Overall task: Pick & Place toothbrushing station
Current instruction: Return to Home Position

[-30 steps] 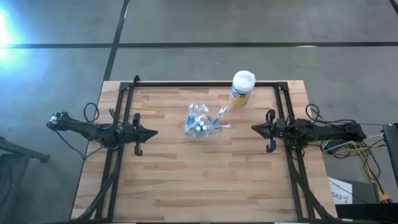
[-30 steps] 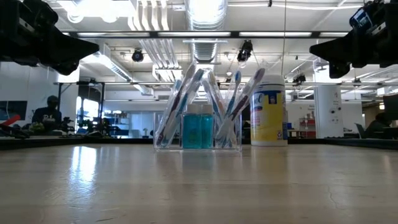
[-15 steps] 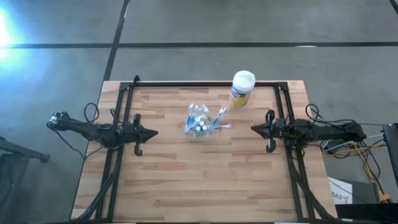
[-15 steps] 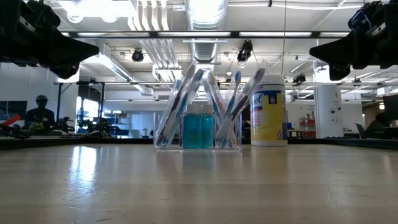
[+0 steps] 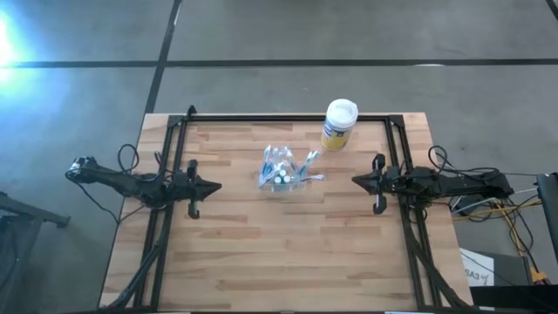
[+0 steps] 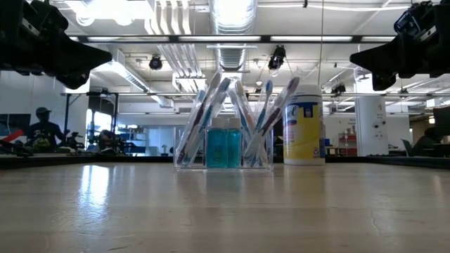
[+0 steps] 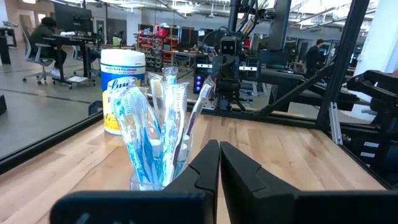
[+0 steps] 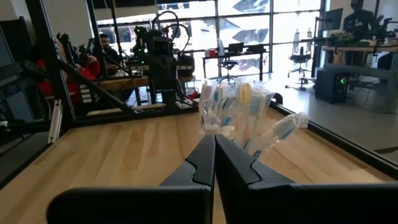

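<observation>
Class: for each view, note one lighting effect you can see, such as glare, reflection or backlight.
High view: strong glare on the floor at the picture's left edge. Low view: ceiling lights backlight the left gripper and right gripper into silhouettes, and reflect off the table. Right wrist view: bright windows behind the toothbrush organizer.

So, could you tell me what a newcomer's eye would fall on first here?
A clear organizer at the middle of the table, crammed with toothbrushes leaning beside two teal bottles, draws the eye first. Beyond it, near the far edge, stands a yellow canister with a white lid. The left gripper and right gripper hang shut at opposite sides, apart from it.
</observation>
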Action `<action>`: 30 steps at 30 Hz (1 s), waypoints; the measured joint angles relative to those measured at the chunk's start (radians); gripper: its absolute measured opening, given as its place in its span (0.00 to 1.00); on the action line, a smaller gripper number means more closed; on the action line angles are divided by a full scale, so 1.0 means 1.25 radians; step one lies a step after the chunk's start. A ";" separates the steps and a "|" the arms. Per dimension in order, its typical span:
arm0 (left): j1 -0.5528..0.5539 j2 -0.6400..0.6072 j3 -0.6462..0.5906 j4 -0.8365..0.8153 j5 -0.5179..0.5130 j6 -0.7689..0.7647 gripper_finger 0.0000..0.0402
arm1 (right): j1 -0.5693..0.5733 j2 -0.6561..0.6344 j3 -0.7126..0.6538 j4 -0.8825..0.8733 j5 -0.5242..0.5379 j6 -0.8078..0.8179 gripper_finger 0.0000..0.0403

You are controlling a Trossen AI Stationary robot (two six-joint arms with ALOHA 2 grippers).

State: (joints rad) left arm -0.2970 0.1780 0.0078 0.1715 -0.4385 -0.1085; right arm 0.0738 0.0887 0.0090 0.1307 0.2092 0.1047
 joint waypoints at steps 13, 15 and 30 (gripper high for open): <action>0.000 0.000 0.000 -0.001 0.000 0.000 0.04 | 0.000 0.000 0.000 0.000 0.000 0.000 0.02; 0.000 0.000 0.000 -0.001 0.000 0.000 0.04 | 0.000 0.000 0.000 0.000 0.000 0.000 0.02; 0.000 0.000 0.000 -0.001 0.000 0.000 0.03 | 0.000 0.000 0.000 0.000 0.000 0.000 0.02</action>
State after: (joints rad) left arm -0.2974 0.1780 0.0074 0.1707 -0.4387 -0.1089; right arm 0.0738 0.0887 0.0090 0.1310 0.2092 0.1043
